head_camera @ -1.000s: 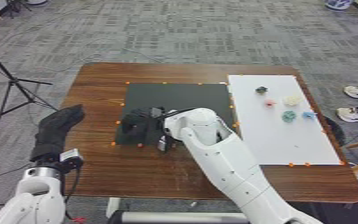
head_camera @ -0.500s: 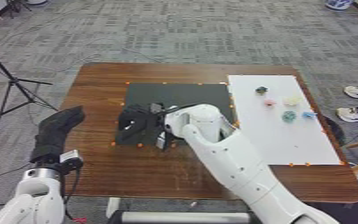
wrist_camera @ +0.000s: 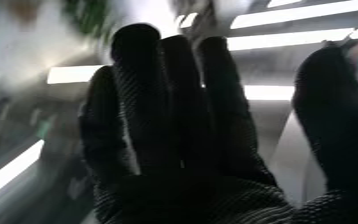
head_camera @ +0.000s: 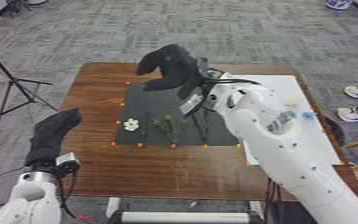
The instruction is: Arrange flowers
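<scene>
In the head view my right hand (head_camera: 171, 70) is above the far part of the dark mat (head_camera: 159, 102), its fingers and thumb spread with nothing held. The right wrist view shows the right hand (wrist_camera: 171, 125) with straight fingers and the thumb apart. On the mat's near half lie a white flower (head_camera: 131, 124) at the left and green stems (head_camera: 166, 126) beside it. My left hand (head_camera: 55, 127) is at the table's left edge, fingers partly curled. On the white sheet (head_camera: 286, 145) are a pale yellow flower (head_camera: 292, 100) and a blue flower (head_camera: 310, 115); the right arm partly hides others.
The brown wooden table (head_camera: 171, 175) carries the mat and sheet side by side, with small orange markers along their edges. A black tripod (head_camera: 14, 80) stands on the floor at the left.
My right hand has risen from the mat's near left part and moved away and to the right, its fingers now spread. The white flower and stems have come into sight. The left hand has barely moved.
</scene>
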